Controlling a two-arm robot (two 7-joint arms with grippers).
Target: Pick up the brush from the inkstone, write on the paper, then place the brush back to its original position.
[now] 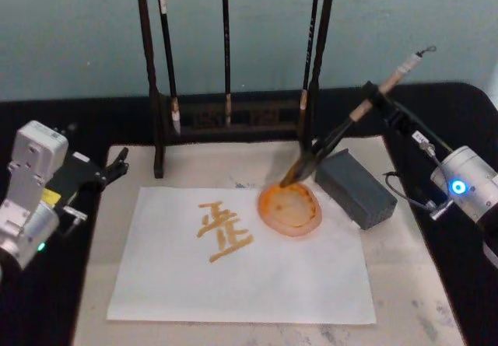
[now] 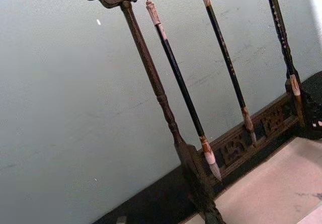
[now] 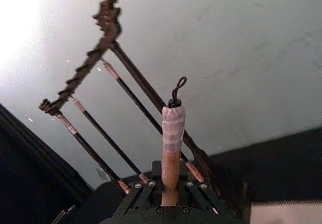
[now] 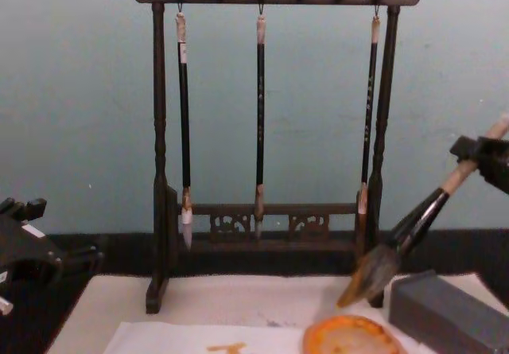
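Right pincer (image 1: 377, 95) clenched on the brush (image 1: 342, 132) handle, with the bristle tip over the far rim of the inkstone (image 1: 263, 206). The inkstone holds orange ink.

Risk: loaded bristles may drip onto the paper (image 1: 233, 284) left of the inkstone, or the shaft may knock the grey block (image 1: 354, 186) just right of it.

Left pincer (image 1: 117, 164) parked well left of the inkstone; it is open and empty.

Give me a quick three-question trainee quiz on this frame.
1. How many thin brushes hang on the rack?
2. True or false: the right gripper is shut on the brush at its pale handle.
3. The brush's bristle tip is nearest: A) the orange dish, B) the paper's near edge, C) the rack's top bar.
Key: 1 three. 2 true; the left gripper sits idle at the far left. 3 A.
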